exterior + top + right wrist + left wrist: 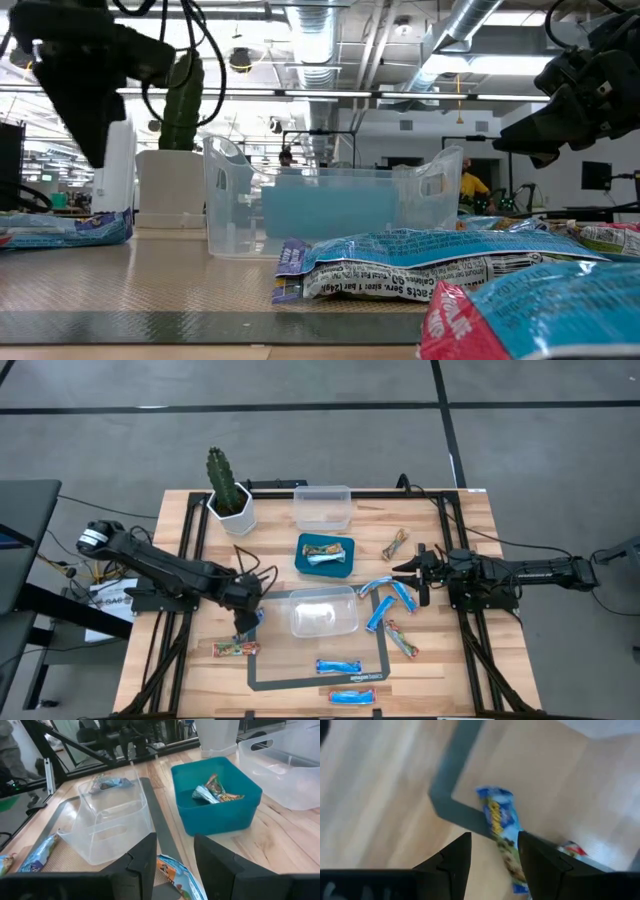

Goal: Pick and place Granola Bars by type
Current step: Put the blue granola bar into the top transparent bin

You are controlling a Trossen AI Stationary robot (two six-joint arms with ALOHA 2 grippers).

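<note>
Blue and tan wrapped granola bars lie flat on the wooden table. My left gripper (245,622) (495,840) is open and hovers above a blue bar (499,817) that lies across the grey tape near the clear bin's left side. In the low view it (90,120) hangs clear of the table. My right gripper (413,573) (175,842) is open, raised over the blue bars (388,600) right of the clear bin; one blue bar (175,875) shows under its fingers. The teal bin (326,554) holds two bars (215,791).
A clear bin (323,610) stands mid-table inside a grey tape rectangle (385,660). A second clear bin (322,506) and a potted cactus (228,495) stand at the far edge. Tan bars lie at the left (235,649) and right (402,638) (396,545); blue bars lie near the front (340,666).
</note>
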